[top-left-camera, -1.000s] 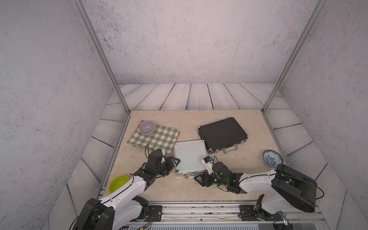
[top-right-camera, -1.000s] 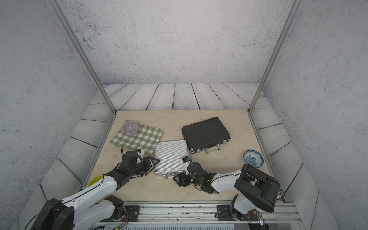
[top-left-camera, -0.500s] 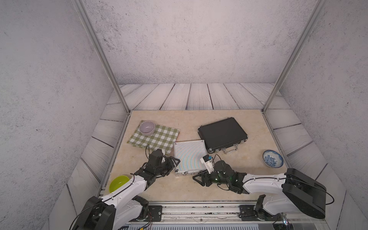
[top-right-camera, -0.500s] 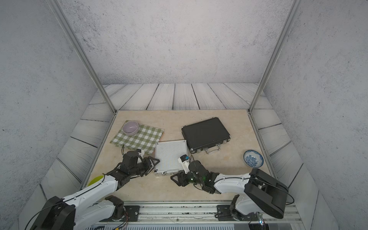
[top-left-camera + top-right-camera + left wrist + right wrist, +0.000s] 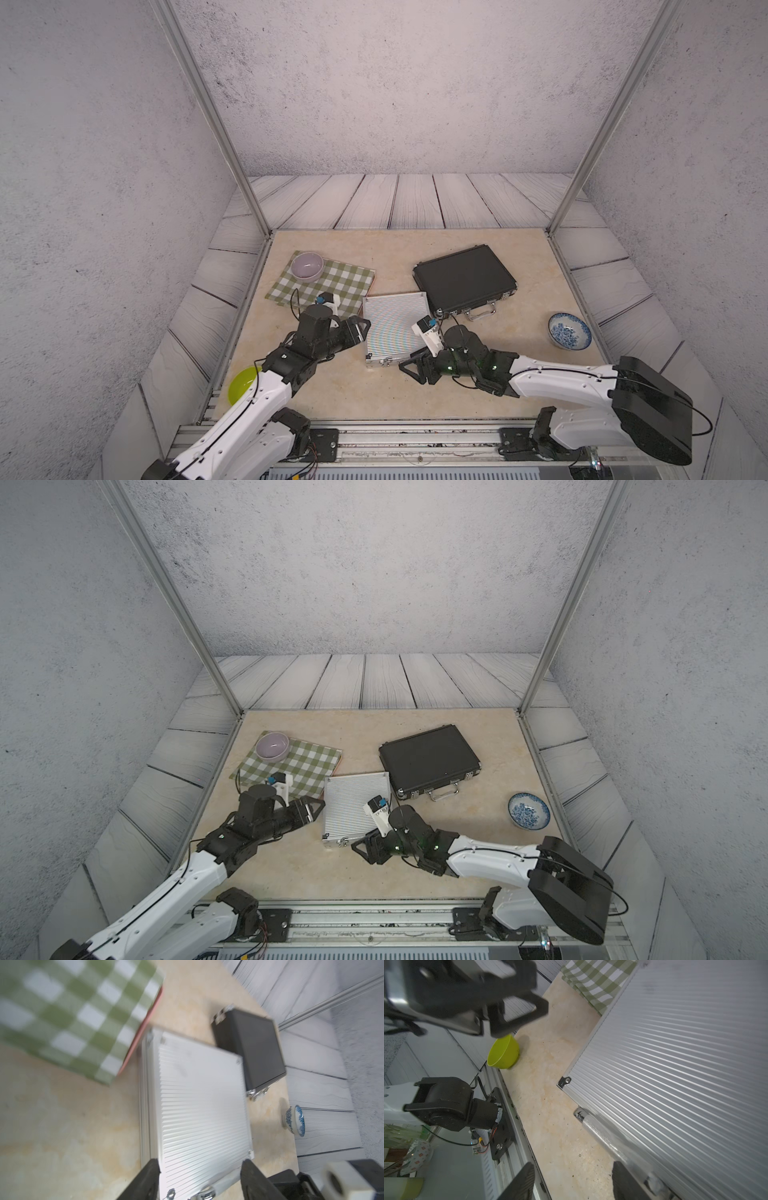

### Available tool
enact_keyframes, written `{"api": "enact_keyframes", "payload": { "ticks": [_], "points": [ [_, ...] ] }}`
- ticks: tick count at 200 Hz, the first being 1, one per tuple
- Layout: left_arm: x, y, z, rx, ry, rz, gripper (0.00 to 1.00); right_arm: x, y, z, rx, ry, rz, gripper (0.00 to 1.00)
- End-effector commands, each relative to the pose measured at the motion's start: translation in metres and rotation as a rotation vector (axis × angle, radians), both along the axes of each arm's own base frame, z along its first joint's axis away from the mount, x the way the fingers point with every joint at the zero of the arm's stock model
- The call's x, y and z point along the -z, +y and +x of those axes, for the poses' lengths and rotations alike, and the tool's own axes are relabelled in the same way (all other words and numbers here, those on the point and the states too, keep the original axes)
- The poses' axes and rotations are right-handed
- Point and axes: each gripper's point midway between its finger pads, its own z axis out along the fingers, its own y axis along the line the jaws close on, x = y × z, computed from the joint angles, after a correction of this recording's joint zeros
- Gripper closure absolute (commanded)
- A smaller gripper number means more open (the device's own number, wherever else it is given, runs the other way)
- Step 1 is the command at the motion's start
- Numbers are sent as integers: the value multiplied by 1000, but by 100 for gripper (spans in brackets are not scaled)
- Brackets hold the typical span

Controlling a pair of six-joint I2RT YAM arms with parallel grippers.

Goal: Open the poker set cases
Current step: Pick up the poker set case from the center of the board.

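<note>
Silver case (image 5: pixel 395 328) handle edge toward right gripper (image 5: pixel 411 372); left gripper (image 5: pixel 365 330) at its side; both part-open, empty; black case (image 5: pixel 463 276) beyond, long axis slanted.

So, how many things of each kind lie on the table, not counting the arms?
Cases: 2 (silver case, black case)
Bowls: 3 (lilac bowl, green bowl, blue patterned bowl)
Cloths: 1 (checked cloth)
Total: 6
</note>
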Motion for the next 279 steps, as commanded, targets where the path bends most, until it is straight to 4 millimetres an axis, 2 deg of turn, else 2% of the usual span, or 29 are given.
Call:
{"api": "enact_keyframes", "payload": {
  "ticks": [1,10,24,46,63,77,102,124,157,199,235,279],
  "points": [
    [-27,3,-16,232,-244,274,36,-7,-15,3,-33,-128,-111,40],
    [-36,-12,-29,401,-353,314,37,-13,-22,7,-14,-167,-130,41],
    [-33,-25,-50,615,-464,396,37,-22,-34,14,33,-227,-155,42],
    [-6,-33,-62,796,-540,580,40,-35,-54,21,106,-304,-169,42],
    [16,-43,-67,894,-522,650,42,-42,-67,25,162,-339,-182,43],
    [29,-56,-76,986,-493,673,43,-47,-75,27,181,-361,-198,43],
    [59,-73,-90,1167,-485,816,45,-52,-83,29,197,-399,-214,41],
    [71,-84,-85,1178,-481,857,44,-53,-84,33,206,-423,-226,40],
    [66,-91,-68,1109,-530,889,45,-53,-80,33,194,-430,-214,39],
    [88,-104,-70,1169,-456,882,50,-58,-79,34,189,-459,-206,39],
    [93,-106,-69,1176,-448,893,53,-64,-83,36,197,-489,-205,38],
    [105,-104,-77,1205,-400,893,61,-65,-87,37,220,-507,-197,37]
  ]
}}
